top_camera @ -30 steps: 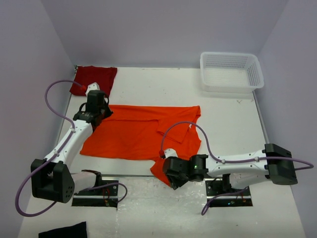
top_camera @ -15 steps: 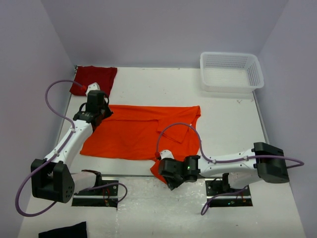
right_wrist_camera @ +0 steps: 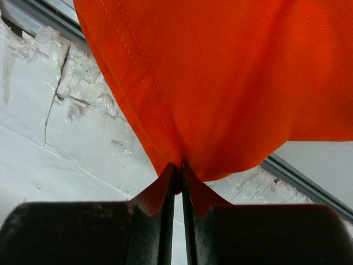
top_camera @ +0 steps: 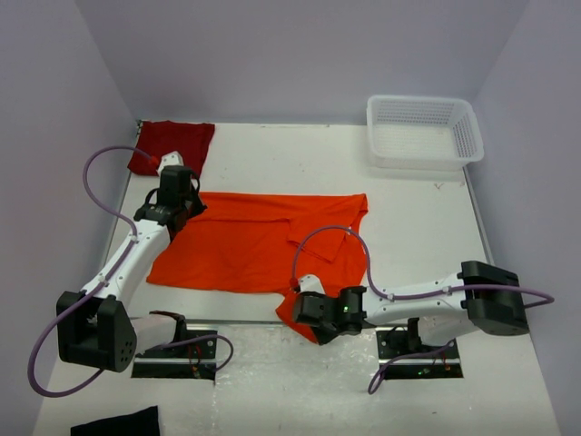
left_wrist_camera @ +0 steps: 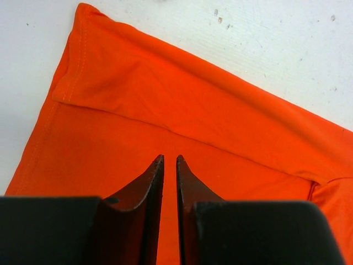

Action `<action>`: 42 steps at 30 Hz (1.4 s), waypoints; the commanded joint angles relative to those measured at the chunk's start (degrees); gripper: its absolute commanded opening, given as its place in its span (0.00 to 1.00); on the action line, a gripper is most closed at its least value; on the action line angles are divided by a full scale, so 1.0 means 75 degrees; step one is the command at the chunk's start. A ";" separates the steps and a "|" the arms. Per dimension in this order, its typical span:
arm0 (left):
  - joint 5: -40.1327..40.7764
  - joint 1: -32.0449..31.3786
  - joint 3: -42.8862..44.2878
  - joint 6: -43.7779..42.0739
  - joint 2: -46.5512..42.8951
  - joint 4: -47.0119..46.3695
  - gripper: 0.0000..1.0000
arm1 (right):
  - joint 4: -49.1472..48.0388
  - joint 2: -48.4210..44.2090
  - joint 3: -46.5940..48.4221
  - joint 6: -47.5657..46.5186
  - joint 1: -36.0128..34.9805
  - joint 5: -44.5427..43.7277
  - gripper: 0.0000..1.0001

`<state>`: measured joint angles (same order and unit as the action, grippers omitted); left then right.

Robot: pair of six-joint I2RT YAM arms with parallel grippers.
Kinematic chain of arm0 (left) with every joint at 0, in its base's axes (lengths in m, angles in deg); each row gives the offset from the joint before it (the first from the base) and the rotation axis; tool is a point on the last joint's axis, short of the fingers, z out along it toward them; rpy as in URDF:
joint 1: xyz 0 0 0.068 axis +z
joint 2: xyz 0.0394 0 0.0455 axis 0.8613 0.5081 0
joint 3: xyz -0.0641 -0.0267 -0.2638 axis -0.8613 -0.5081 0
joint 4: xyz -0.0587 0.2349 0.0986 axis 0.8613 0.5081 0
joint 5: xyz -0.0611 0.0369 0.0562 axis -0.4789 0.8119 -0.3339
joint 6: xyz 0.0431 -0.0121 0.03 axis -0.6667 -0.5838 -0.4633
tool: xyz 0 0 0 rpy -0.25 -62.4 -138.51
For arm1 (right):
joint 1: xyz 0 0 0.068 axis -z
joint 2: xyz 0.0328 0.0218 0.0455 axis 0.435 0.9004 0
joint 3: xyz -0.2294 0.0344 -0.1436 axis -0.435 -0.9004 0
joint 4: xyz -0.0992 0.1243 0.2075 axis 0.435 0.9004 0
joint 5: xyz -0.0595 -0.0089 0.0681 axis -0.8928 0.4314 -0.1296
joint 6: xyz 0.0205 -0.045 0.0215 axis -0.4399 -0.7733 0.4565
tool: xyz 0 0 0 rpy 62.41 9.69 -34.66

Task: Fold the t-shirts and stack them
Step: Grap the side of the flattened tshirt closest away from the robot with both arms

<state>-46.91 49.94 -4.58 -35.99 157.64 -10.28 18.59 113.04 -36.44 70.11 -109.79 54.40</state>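
Orange t-shirt (top_camera: 245, 241) spread flat at the middle of the table (top_camera: 427, 236), long axis running left to right; crimson t-shirt (top_camera: 172, 145) folded at the far-left corner. Right gripper (right_wrist_camera: 177, 165) clamped on the near-right hem, at the near edge. Left gripper (left_wrist_camera: 170, 159) at the far-left end, jaws almost together, hold on cloth unconfirmed. Expect the near-right corner to travel away, across the short axis.

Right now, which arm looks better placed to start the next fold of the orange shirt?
Probably the right. The right gripper is shut on the orange t-shirt at its near corner, cloth bunched at its tips. The left gripper sits nearly closed over the far left part, no cloth visibly pinched.
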 commanded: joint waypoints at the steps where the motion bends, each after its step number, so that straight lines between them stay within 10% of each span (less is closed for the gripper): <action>1: 0.0357 -0.0055 -0.0083 -0.0155 -0.0201 0.0108 0.16 | 0.0111 -0.0389 -0.0107 0.0383 -0.0049 -0.0315 0.08; 11: 0.0655 0.0062 -0.0351 0.2070 -0.0071 0.1399 0.41 | 0.0721 -0.0731 0.0690 0.0173 -0.0049 -0.0713 0.00; 26: 0.2457 0.0050 -0.1806 0.4662 -0.1865 0.2885 0.43 | 0.0558 -0.0648 0.0467 0.0078 -0.0049 -0.0080 0.00; 42: 0.3172 0.0542 -0.0975 0.5411 -0.0776 0.5121 0.45 | -0.1141 0.0583 0.1066 -0.1714 -0.0096 0.0212 0.00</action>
<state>-27.06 52.46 -15.32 1.06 150.58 21.72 15.09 118.42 -29.86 61.58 -109.95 54.86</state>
